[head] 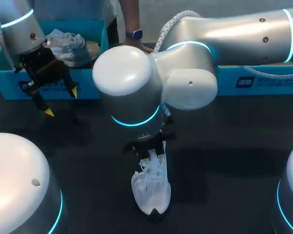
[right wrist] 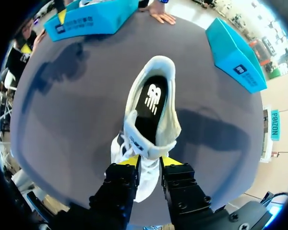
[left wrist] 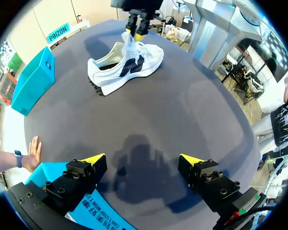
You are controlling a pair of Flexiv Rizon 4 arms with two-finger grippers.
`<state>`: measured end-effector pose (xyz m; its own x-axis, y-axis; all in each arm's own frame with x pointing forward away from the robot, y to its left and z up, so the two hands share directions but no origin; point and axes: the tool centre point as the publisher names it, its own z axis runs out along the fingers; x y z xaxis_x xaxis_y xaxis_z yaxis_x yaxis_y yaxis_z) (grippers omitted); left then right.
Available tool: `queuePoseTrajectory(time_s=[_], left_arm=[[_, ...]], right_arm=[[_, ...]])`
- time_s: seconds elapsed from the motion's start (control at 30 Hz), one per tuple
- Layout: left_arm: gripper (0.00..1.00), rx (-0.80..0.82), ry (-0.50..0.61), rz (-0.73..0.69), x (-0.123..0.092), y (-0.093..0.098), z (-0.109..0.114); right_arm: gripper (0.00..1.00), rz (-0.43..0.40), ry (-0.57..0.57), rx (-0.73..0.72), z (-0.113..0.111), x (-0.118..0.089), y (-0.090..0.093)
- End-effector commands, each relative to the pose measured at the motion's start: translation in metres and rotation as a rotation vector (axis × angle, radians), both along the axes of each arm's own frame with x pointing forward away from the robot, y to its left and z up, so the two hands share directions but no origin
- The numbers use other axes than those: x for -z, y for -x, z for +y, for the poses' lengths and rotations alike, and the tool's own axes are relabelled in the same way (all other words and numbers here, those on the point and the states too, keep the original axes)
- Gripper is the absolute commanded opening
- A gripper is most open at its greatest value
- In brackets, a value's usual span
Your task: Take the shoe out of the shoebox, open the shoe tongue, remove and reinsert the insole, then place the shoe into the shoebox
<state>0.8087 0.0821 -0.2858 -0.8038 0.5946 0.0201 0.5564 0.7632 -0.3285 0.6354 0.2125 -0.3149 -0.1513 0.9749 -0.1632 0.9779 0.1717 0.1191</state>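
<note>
A white shoe [head: 151, 191] stands on the dark table near its front middle, its black insole [right wrist: 151, 96] showing in the right wrist view. My right gripper [head: 154, 153] comes down over the shoe's lace end and is shut on the raised tongue [right wrist: 143, 146], one yellow tip on each side. From the left wrist view the same gripper [left wrist: 136, 29] pinches the tongue above the shoe [left wrist: 127, 64]. My left gripper [head: 61, 102] hangs open and empty at the front wall of the blue shoebox [head: 88, 90], far from the shoe; its fingertips [left wrist: 93, 158] stand wide apart.
The blue shoebox holds another shoe and crumpled paper [head: 68, 44]. A second blue box stands at the back right. A person's hand [head: 139, 46] with a wristwatch rests on the table's far edge between the two boxes.
</note>
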Motion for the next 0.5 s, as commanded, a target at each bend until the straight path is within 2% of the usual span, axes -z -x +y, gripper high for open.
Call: queuePoseTrajectory(time_s=[0.03,0.2,0.37,0.5], left_arm=[[1.0,0.0,-0.001,-0.003,0.0,0.001,0.0],[1.0,0.0,-0.001,-0.003,0.0,0.001,0.0],[1.0,0.0,-0.001,-0.003,0.0,0.001,0.0],[1.0,0.0,-0.001,-0.003,0.0,0.001,0.0]], right_arm=[[0.22,-0.013,-0.042,0.069,-0.005,0.011,-0.008],[0.22,-0.004,-0.064,0.034,-0.003,0.021,-0.023],[0.22,0.026,-0.098,0.016,-0.003,0.035,-0.028],[0.23,-0.009,-0.078,0.014,-0.001,0.02,-0.018]])
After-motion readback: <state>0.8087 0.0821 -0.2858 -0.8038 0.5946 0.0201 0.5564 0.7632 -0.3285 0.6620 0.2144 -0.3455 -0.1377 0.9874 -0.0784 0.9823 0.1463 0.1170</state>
